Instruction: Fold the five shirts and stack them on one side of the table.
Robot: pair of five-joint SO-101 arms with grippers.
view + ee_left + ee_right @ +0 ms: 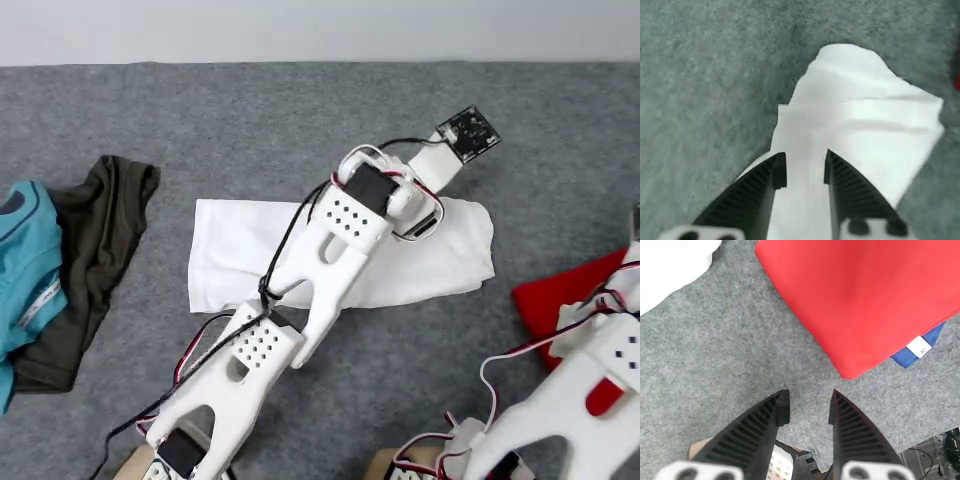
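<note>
Mid-fold on the white shirt (230, 250), desk (300, 120) centre. Left jaws open over its 3 o'clock end; right jaws open by the red shirt (860, 295). Next, probably: pinch that end, fold toward 9 o'clock.

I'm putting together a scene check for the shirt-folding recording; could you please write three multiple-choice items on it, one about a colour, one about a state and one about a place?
1. The cloth poking out from under the red shirt is: A yellow; B blue; C black.
2. The right gripper is: A shut on the red shirt; B open over the bare table; C shut on nothing.
3. The left gripper is over: A the red shirt; B the bare table; C the white shirt.
Key: 1 B, a blue shirt shows at the red one's edge; 2 B, its jaws stand apart with grey felt between them; 3 C, white cloth lies between its open jaws.
</note>
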